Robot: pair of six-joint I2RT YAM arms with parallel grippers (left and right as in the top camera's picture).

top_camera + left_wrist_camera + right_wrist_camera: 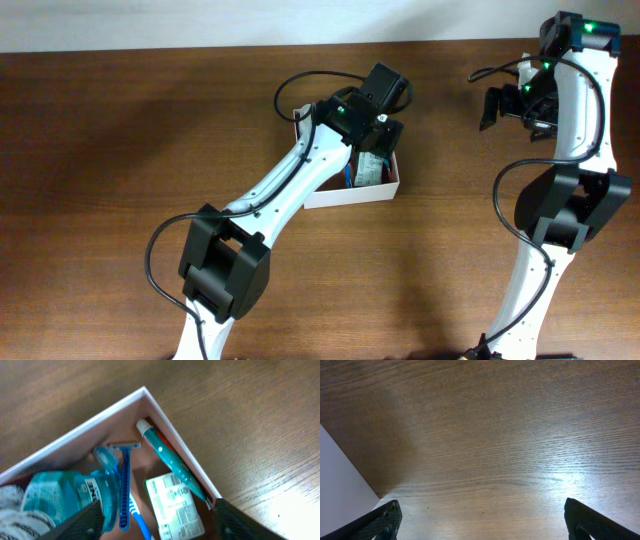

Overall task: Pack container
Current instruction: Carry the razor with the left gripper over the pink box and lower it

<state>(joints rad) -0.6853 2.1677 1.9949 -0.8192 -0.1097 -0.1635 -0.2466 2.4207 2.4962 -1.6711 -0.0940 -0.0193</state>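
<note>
Two pincers, both spread, empty. Left pincer (160, 527) sits straight above container (167, 417) at mid-table (495, 435); right pincer (487, 525) hangs over table well off to its right, so left is nearer.

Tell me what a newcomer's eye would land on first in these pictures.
The white-walled container sits near the middle of the table, with the left gripper open right above it. Inside lie a blue razor, a teal bottle, a teal tube along one wall and a green-and-white carton. The right gripper hangs open over bare table at the far right.
</note>
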